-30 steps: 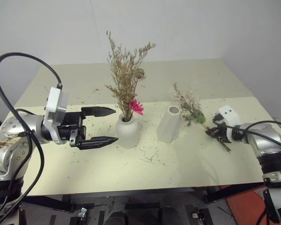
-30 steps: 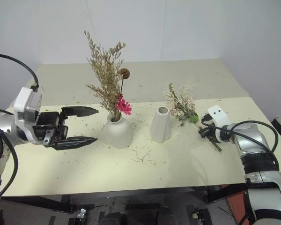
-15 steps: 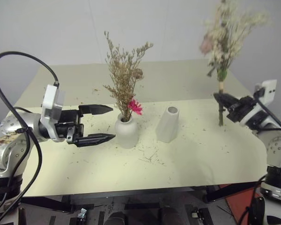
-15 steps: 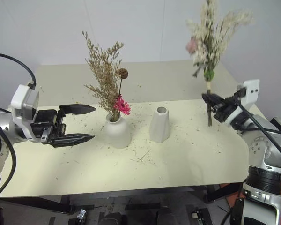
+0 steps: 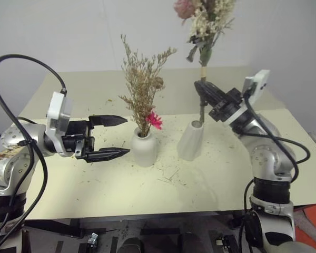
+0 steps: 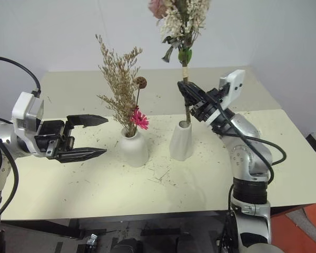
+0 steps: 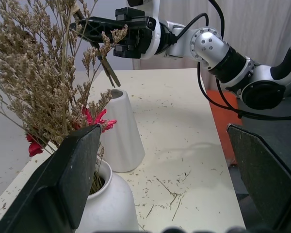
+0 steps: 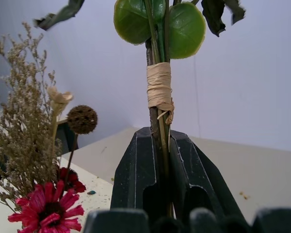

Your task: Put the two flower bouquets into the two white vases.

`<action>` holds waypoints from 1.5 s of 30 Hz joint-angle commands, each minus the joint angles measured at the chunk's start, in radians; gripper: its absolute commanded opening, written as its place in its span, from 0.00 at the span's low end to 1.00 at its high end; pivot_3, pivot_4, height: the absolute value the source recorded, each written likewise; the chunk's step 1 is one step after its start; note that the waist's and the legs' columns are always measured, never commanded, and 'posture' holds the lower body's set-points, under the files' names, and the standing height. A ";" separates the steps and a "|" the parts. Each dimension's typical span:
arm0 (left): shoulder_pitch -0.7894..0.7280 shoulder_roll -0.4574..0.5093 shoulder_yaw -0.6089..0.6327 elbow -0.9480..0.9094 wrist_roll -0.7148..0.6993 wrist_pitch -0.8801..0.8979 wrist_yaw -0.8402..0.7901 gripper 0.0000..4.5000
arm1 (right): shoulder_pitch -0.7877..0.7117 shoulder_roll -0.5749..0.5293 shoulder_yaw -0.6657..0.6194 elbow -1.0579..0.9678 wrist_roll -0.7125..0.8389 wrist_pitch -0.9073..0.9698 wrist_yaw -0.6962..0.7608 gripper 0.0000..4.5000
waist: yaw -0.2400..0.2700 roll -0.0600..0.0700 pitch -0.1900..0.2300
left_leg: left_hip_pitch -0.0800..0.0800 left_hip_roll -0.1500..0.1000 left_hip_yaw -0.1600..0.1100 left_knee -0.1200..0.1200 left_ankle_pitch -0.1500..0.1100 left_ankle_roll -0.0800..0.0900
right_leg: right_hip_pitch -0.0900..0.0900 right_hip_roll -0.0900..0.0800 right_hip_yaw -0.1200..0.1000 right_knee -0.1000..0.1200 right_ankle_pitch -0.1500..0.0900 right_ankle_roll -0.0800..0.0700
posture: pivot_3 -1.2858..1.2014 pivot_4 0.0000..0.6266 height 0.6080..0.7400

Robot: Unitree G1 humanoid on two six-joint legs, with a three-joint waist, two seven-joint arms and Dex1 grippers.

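Table (image 5: 226,179) pale cream, strewn with dry flecks, grey wall (image 5: 68,31) behind

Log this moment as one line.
right hand: shut on cream bouquet, stems at tall vase mouth | left hand: open, idle | brown bouquet: in round vase

The tan-brown bouquet (image 5: 142,84) is standing upright in the squat, rounded white vase (image 5: 144,149), its wispy sprigs fanning out above a small hot-pink flower (image 5: 153,120) that is sitting just over the narrow neck. Just beside it on the counter (image 5: 210,184) the taller, slanted white vase (image 5: 189,140) is standing, tapering to a small mouth. The cream-white bouquet (image 5: 206,21), with a pale pink bloom, green leaves and a raffia binding, is hanging upright over that mouth, its thin stems pinched in the right hand (image 5: 202,88) and their lower end meeting the rim.
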 commanded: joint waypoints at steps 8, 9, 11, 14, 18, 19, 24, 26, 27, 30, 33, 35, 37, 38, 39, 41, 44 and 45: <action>-0.012 0.022 0.019 -0.016 0.000 -0.012 -0.006 1.00 | 0.022 0.028 0.026 0.038 -0.022 -0.118 -0.008 0.03 | -0.003 0.000 0.000 | 0.001 0.000 0.000 0.000 0.000 0.000 | 0.000 0.000 0.000 0.000 0.000 0.000 | 0.52 0.24 1.00; -0.011 0.023 0.019 -0.018 -0.001 -0.011 -0.006 1.00 | 0.032 0.032 0.030 0.036 -0.022 -0.121 -0.008 0.03 | -0.003 0.000 0.000 | 0.001 0.000 0.000 -0.001 0.000 0.000 | 0.000 0.000 0.000 0.000 0.000 0.000 | 0.52 0.24 1.00; -0.010 0.025 0.020 -0.021 -0.003 -0.009 -0.004 1.00 | 0.046 0.041 0.036 0.038 -0.025 -0.133 -0.009 0.03 | -0.003 0.000 0.000 | 0.001 0.000 0.000 -0.001 0.000 0.000 | 0.000 0.000 0.000 0.000 0.000 0.000 | 0.52 0.24 1.00; -0.010 0.027 0.020 -0.024 -0.004 -0.006 -0.002 1.00 | 0.063 0.054 0.045 0.051 -0.043 -0.154 -0.013 0.03 | -0.004 0.000 0.000 | 0.001 0.000 0.000 -0.001 0.000 0.000 | 0.000 0.000 0.000 0.000 0.000 0.000 | 0.52 0.24 1.00; -0.011 0.030 0.019 -0.024 -0.004 -0.004 -0.001 1.00 | 0.085 0.070 0.069 0.056 -0.065 -0.181 -0.010 0.03 | -0.004 0.000 0.000 | 0.002 0.000 0.000 -0.001 0.000 0.000 | 0.000 0.000 0.000 0.000 0.000 0.000 | 0.52 0.24 1.00; -0.011 0.031 0.019 -0.024 -0.005 -0.003 -0.001 1.00 | 0.090 0.073 0.073 0.058 -0.069 -0.188 -0.009 0.03 | -0.004 0.000 0.000 | 0.002 0.000 0.000 -0.001 0.000 0.000 | 0.000 0.000 0.001 0.000 0.000 0.000 | 0.52 0.24 1.00; -0.012 0.038 0.023 -0.022 -0.007 0.001 -0.004 1.00 | 0.118 0.085 0.079 0.055 -0.078 -0.209 -0.011 0.03 | -0.003 0.000 0.000 | 0.002 0.000 0.000 -0.001 0.000 0.000 | 0.000 0.000 0.001 0.000 0.000 0.000 | 0.52 0.24 1.00; -0.011 0.042 0.024 -0.021 -0.009 0.001 -0.005 1.00 | 0.130 0.085 0.082 0.049 -0.083 -0.218 -0.011 0.03 | -0.003 0.000 0.000 | 0.002 0.000 0.000 -0.001 0.000 0.000 | 0.000 0.000 0.001 0.000 0.000 0.000 | 0.52 0.24 1.00; -0.012 0.044 0.024 -0.020 -0.010 0.002 -0.005 1.00 | 0.138 0.084 0.083 0.044 -0.085 -0.223 -0.013 0.03 | -0.003 0.000 0.000 | 0.002 0.000 0.000 -0.001 0.000 0.000 | 0.000 0.000 0.001 0.000 0.000 0.000 | 0.52 0.24 1.00; -0.018 0.045 0.018 -0.017 -0.011 0.004 -0.004 1.00 | 0.164 0.078 0.079 0.023 -0.082 -0.230 -0.014 0.03 | -0.003 0.000 0.000 | 0.002 0.000 0.000 -0.001 0.000 0.000 | 0.000 0.000 0.001 -0.001 0.000 0.000 | 0.52 0.24 1.00; -0.025 0.044 0.011 -0.012 -0.009 0.004 -0.006 1.00 | 0.178 0.071 0.076 0.006 -0.079 -0.232 -0.016 0.03 | -0.004 0.000 0.000 | 0.002 0.000 0.000 -0.002 0.000 0.000 | 0.000 0.000 0.001 -0.001 0.000 0.000 | 0.52 0.24 1.00; -0.031 0.042 0.005 -0.006 -0.006 0.002 -0.009 1.00 | 0.186 0.069 0.076 0.000 -0.081 -0.237 -0.019 0.03 | -0.004 0.000 0.000 | 0.002 0.000 0.001 -0.002 0.000 0.000 | 0.000 0.000 0.001 -0.001 0.000 0.000 | 0.52 0.24 1.00; -0.037 0.040 0.000 -0.002 -0.005 0.002 -0.012 1.00 | 0.192 0.068 0.078 -0.003 -0.084 -0.241 -0.022 0.03 | -0.003 0.000 0.000 | 0.002 0.000 0.000 -0.002 0.000 0.000 | 0.000 0.000 0.001 -0.001 0.000 0.000 | 0.52 0.24 1.00; -0.039 0.039 -0.002 0.000 -0.003 0.002 -0.013 1.00 | 0.195 0.069 0.078 -0.003 -0.083 -0.241 -0.024 0.03 | -0.003 0.000 0.000 | 0.002 0.000 0.000 -0.002 0.000 0.000 | 0.000 0.000 0.001 -0.001 0.000 0.000 | 0.52 0.24 1.00; -0.041 0.039 -0.003 0.001 -0.003 0.002 -0.014 1.00 | 0.196 0.069 0.078 -0.003 -0.083 -0.242 -0.025 0.03 | -0.003 0.000 0.000 | 0.002 0.000 0.000 -0.002 0.000 0.000 | 0.000 0.000 0.001 -0.001 0.000 0.000 | 0.52 0.24 1.00; -0.043 0.039 -0.005 0.004 -0.002 0.001 -0.016 1.00 | 0.199 0.071 0.078 -0.001 -0.085 -0.243 -0.030 0.10 | -0.003 0.000 0.000 | 0.002 0.000 0.000 -0.002 0.000 0.000 | 0.000 0.000 0.001 -0.001 0.000 0.000 | 0.52 0.24 1.00; -0.044 0.041 -0.006 0.007 -0.003 -0.002 -0.019 1.00 | 0.200 0.069 0.078 0.004 -0.087 -0.247 -0.032 0.31 | -0.004 0.000 0.000 | 0.002 0.000 0.000 -0.002 0.000 0.000 | 0.000 0.000 0.001 -0.001 0.000 0.000 | 0.52 0.24 1.00; -0.044 0.042 -0.006 0.007 -0.003 -0.002 -0.019 1.00 | 0.202 0.067 0.077 0.005 -0.087 -0.249 -0.029 0.38 | -0.004 0.000 0.000 | 0.002 0.000 0.000 -0.002 0.000 0.000 | 0.000 0.000 0.001 -0.001 0.000 0.000 | 0.52 0.24 1.00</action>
